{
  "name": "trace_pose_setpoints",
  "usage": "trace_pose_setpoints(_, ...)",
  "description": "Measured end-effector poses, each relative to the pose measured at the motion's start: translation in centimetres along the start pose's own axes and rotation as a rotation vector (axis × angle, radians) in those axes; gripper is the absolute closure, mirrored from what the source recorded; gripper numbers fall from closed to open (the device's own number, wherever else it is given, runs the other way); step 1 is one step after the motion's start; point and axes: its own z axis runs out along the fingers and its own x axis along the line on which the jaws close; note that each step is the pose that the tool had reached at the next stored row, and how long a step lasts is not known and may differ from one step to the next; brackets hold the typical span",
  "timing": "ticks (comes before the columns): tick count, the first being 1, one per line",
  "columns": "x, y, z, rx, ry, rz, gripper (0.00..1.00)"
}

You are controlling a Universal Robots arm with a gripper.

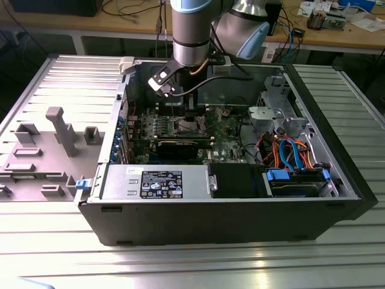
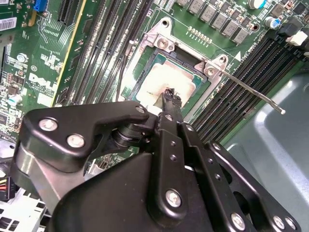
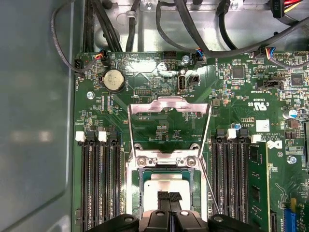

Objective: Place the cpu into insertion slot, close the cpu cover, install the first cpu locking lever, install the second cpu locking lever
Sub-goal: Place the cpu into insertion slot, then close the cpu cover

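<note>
The cpu (image 3: 166,184) (image 2: 169,77), a pale silvery square, lies flat inside the insertion slot (image 3: 136,186) on the green motherboard (image 3: 231,96). The cpu cover (image 3: 169,102) stands flipped up and open behind the slot, with the board showing through its window. A thin wire locking lever (image 2: 251,94) sticks out, raised, from one corner of the slot. My gripper (image 3: 169,196) (image 2: 169,94) is shut, its black tips together right at the cpu's face with nothing visible between them. In the exterior view the gripper (image 1: 178,113) reaches down into the open computer case.
Long black memory slots (image 3: 96,183) flank the slot on both sides. Cables (image 3: 159,24) run along the case wall beyond the board. A drive cage (image 1: 283,114), a bundle of coloured cables (image 1: 289,153) and the power supply (image 1: 156,180) crowd the case around the board.
</note>
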Motion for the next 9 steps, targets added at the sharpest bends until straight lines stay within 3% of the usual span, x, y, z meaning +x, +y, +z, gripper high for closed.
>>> trace_pose_setpoints(9,0.0,0.0,0.0,0.0002,0.0,0.0,0.89)
